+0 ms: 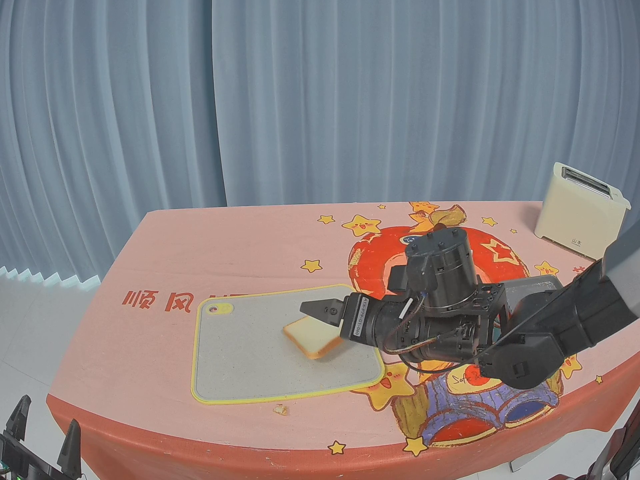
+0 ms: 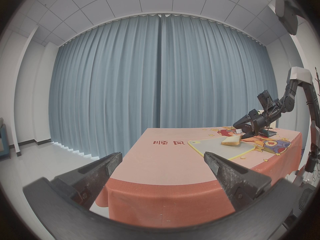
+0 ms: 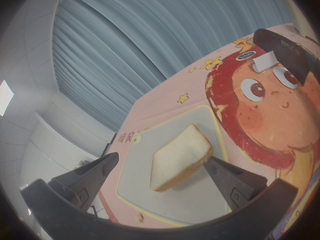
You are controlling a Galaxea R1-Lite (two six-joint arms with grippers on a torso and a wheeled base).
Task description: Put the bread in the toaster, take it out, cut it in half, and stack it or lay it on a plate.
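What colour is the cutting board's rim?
Yellow rim on the grey cutting board; clearest in the head view.

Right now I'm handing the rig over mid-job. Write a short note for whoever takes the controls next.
Left pincer: open, empty, low off the near left corner of the table.
Right pincer: open, over the cutting board, one finger under the bread slice.
Bread slice: whole and tilted, one edge on the board, the other propped on that finger.
Toaster: upright at the table's far right corner.
Done: slice is at the board; I cannot tell whether it is toasted.
Left: lay the slice flat, cut it in half, plate the halves.
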